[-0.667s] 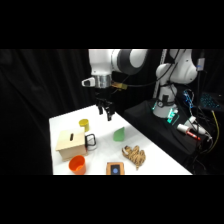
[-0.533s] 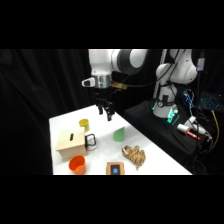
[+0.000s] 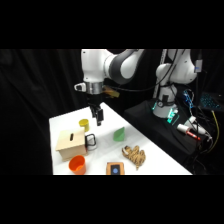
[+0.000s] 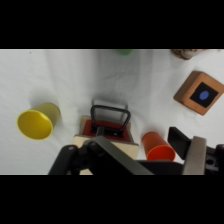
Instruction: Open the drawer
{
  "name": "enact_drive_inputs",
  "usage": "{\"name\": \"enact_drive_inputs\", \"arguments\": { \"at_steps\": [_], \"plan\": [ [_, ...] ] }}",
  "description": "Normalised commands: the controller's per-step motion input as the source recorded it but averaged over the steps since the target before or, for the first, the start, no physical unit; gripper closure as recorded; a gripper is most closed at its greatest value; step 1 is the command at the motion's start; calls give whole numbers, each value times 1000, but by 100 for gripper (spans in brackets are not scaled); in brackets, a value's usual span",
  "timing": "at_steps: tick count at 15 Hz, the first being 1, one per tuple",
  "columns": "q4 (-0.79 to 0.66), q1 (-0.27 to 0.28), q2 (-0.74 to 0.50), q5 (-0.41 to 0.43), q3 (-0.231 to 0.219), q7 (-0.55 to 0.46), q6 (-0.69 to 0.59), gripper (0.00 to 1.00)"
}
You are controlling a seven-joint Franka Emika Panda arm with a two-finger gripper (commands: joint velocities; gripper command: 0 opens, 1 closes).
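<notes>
The drawer sits in a small tan wooden box (image 3: 69,143) at the table's near left, with a dark slot on top. Its black loop handle (image 3: 91,141) points right. In the wrist view the handle (image 4: 110,115) stands out from the drawer's reddish front (image 4: 106,129), just above my linkage. My gripper (image 3: 98,118) hangs above and slightly behind the handle, clear of it. It is open with nothing between its fingers, and in the wrist view the gripper (image 4: 140,150) rises from the bottom edge over the box.
A yellow cup (image 3: 84,122) stands behind the box and an orange bowl (image 3: 77,164) in front of it. A green piece (image 3: 119,134), a tan striped plush toy and a brown block with a blue spot (image 3: 115,169) lie to the right. The table's front edge is close.
The gripper has come down a little and shifted left, nearer the box's handle. Nothing on the table has moved.
</notes>
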Motion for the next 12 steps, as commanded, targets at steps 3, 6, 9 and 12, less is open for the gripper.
{"name": "enact_drive_inputs", "arguments": {
  "at_steps": [3,6,9,12],
  "plan": [
    [289,77,310,-432,-172,535,243,0],
    [246,88,256,-269,-179,404,148,0],
    [207,79,212,-103,-118,260,80,0],
    [180,71,198,-9,-66,160,81,0]
  ]
}}
